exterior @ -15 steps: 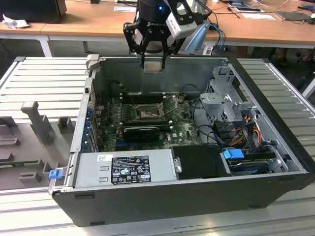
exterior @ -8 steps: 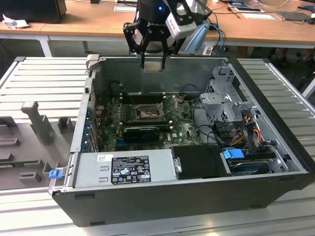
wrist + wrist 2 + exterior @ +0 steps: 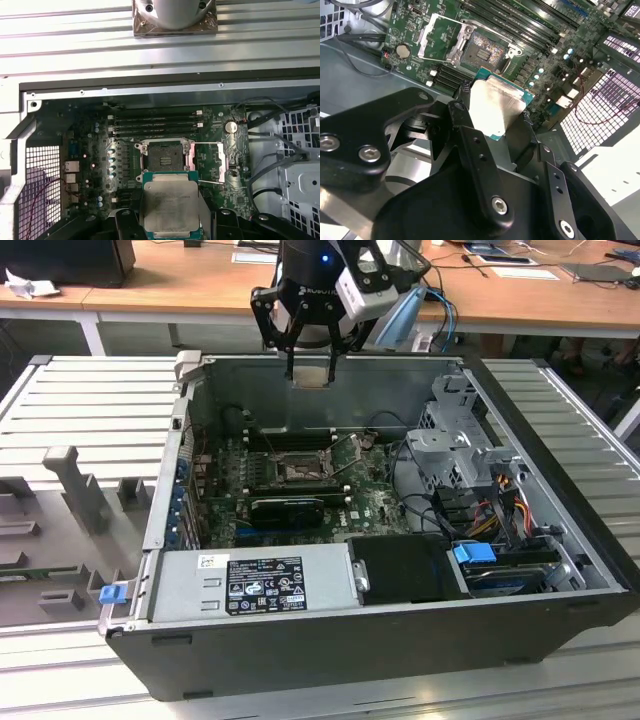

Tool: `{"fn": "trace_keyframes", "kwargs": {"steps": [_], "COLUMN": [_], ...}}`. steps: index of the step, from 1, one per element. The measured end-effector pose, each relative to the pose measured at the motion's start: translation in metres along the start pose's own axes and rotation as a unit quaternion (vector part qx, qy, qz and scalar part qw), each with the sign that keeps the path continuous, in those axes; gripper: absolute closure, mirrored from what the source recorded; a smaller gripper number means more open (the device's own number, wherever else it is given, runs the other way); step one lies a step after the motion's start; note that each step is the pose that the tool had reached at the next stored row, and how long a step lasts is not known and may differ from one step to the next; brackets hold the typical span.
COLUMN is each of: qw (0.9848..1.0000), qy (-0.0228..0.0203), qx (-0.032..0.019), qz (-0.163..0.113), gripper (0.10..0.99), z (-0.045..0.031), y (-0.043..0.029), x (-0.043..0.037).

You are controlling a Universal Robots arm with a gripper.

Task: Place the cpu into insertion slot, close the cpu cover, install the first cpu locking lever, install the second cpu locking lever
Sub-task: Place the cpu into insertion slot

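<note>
Read the exterior view as a clock face: your gripper (image 3: 312, 372) hangs at twelve o'clock, above the far wall of the open computer case (image 3: 350, 660), and it is clamped on the cpu (image 3: 312, 380), which shows as a pale square between the black fingertips. The insertion slot (image 3: 300, 472) sits close to the centre of the dial, on the green motherboard (image 3: 375, 495), so the chip is in the air and well apart from it, not seated. The long black expansion card (image 3: 288, 508) lies just at six o'clock of the slot, the grey power supply (image 3: 250, 585) further toward six, and the metal drive cage (image 3: 455, 445) at three. In the first wrist view you see the cpu (image 3: 170, 200) face-on, its green edge showing, with a black finger (image 3: 126, 225) pressed to each side and the insertion slot (image 3: 164, 157) open, its dark contact field uncovered. The cpu cover (image 3: 219, 170) is swung off the slot and stands tilted up beside it, near the coin battery (image 3: 230, 126). The second wrist view gives the same grip from the side: the cpu (image 3: 495, 102) is pinched at its edges, and the cpu cover (image 3: 423, 40) is open beside the socket (image 3: 482, 50). The memory slots (image 3: 152, 124) run just beyond the socket.
</note>
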State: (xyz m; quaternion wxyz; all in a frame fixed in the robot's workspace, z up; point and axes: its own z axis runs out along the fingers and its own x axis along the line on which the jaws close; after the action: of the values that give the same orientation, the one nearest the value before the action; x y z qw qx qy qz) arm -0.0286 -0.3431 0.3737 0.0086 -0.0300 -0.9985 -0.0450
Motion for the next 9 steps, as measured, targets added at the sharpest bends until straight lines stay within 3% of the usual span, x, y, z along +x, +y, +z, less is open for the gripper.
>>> {"fn": "trace_keyframes", "kwargs": {"steps": [9], "qw": [1.0000], "qy": [0.0003], "qx": [-0.0001], "qz": [0.006], "gripper": [0.557], "z": [0.0004], "y": [0.0000], "x": [0.0000]}}
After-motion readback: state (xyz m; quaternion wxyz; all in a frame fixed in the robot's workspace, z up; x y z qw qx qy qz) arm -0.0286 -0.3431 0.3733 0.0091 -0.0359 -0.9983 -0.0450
